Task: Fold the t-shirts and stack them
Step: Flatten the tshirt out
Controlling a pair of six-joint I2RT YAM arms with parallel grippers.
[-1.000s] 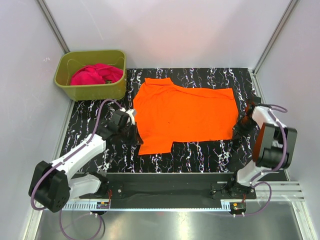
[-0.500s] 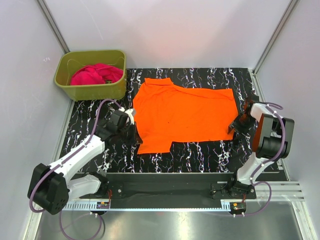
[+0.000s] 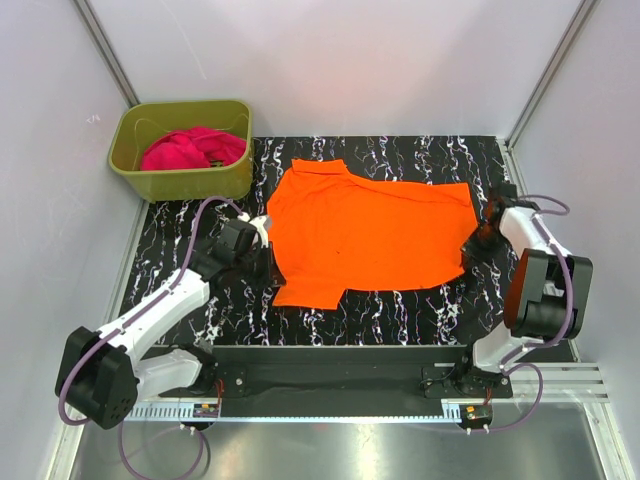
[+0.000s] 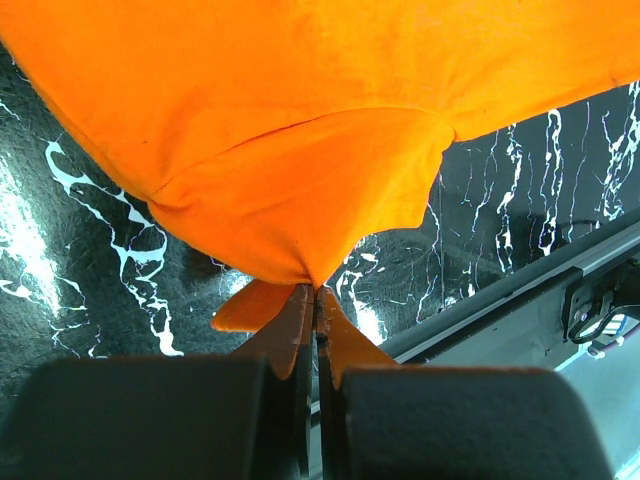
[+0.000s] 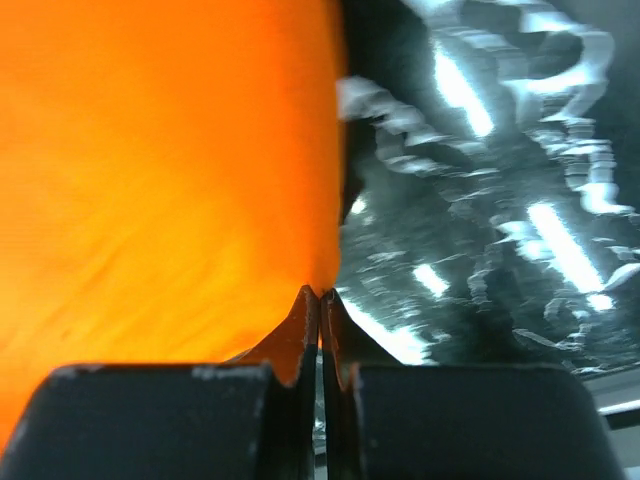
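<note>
Left gripper (image 3: 263,262): jaws pressed together on a pinch of the orange t-shirt (image 3: 370,235), at the shirt's 8 o'clock corner. In the wrist view the cloth is gathered to a point at the tips and lifted a little off the table (image 3: 400,305).
Olive-green tub (image 3: 200,183): at 10 o'clock on the table, close beside the left arm, well apart from the right. It holds the magenta-pink t-shirt (image 3: 190,148), crumpled and unfolded.
Orange t-shirt: spread across the middle of the table, mostly flat, collar toward 9 o'clock, near hem slightly raised.
Right gripper (image 3: 474,246): jaws together at the shirt's 4 o'clock edge. The wrist view is blurred, but the orange hem appears to be nipped between the tips.
Step in hand, by judgement: first fold of the orange shirt, with both near corners taken.
Next move calls for: raising both corners evenly and carrying them toward 12 o'clock, keeping the cloth taut between the arms so the fold lands square. The pink shirt is not yet begun.
</note>
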